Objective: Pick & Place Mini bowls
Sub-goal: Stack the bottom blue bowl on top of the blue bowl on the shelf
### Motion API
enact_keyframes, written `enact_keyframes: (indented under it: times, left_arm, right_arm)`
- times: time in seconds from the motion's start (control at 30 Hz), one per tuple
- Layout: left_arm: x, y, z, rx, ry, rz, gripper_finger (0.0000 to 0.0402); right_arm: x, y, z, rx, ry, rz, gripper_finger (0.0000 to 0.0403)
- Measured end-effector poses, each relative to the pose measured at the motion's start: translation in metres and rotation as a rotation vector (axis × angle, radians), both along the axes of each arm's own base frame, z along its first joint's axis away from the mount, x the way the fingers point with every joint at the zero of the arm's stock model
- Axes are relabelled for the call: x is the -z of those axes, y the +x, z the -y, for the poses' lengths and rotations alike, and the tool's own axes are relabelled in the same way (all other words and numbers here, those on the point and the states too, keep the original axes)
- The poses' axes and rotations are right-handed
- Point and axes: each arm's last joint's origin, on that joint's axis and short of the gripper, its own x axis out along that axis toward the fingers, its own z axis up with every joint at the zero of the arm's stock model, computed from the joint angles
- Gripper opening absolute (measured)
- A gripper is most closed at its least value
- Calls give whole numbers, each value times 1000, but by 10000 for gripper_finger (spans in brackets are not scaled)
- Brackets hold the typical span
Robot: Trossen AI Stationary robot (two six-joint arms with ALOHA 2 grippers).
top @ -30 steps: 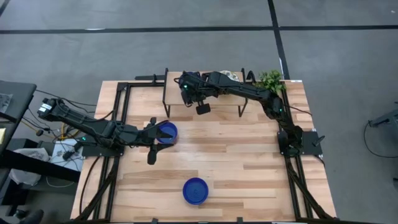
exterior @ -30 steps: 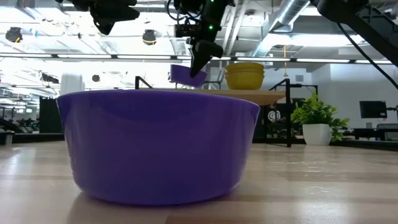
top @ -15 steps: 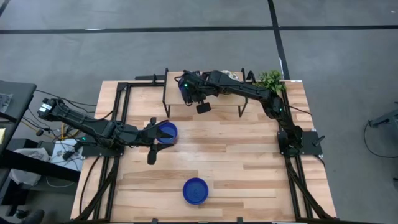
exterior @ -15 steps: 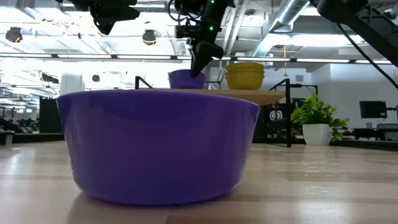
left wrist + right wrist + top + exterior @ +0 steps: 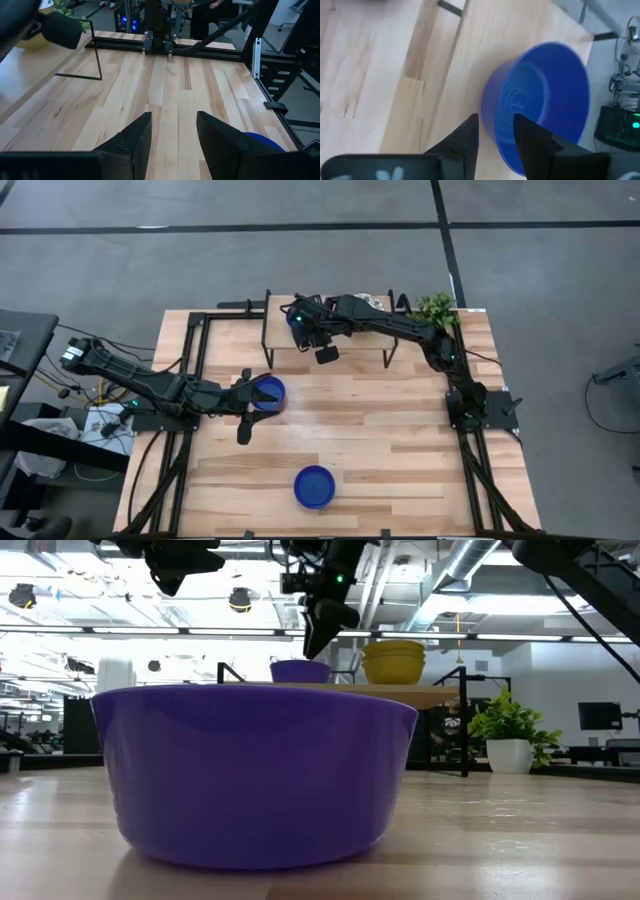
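Placing step near its end. Right claw (image 5: pixel 495 137) poised over the raised wooden shelf (image 5: pixel 350 340) at the bench's far edge, fingers parted astride the near wall of a glossy blue mini bowl (image 5: pixel 540 102), which sits upright and empty on that shelf; contact with the wall impossible to confirm. Next call: lift straight up, clear of the rim. Left claw (image 5: pixel 246 406) waiting open at mid-bench, a second blue bowl (image 5: pixel 268 392) just beside it. Third blue bowl (image 5: pixel 314 486) empty near the front edge. Stacked yellow bowls (image 5: pixel 394 660) farther along the shelf.
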Motion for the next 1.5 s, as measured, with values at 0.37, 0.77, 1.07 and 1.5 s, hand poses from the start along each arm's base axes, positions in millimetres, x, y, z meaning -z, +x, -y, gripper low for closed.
enact_keyframes:
  times: [0.37,0.77,1.07,1.5]
  left_arm:
    - [-1,0,0,0,-3,8,154]
    - [-2,0,0,0,-8,21,154]
    - [-3,0,0,0,-11,28,154]
    - [-3,0,0,0,-12,29,154]
  right_arm:
    - [-50,-25,-46,-39,3,79,114]
    - [-110,-80,-90,-242,651,209,108]
    - [-120,-88,-124,-472,955,189,108]
    - [-117,-94,-182,-507,1042,66,108]
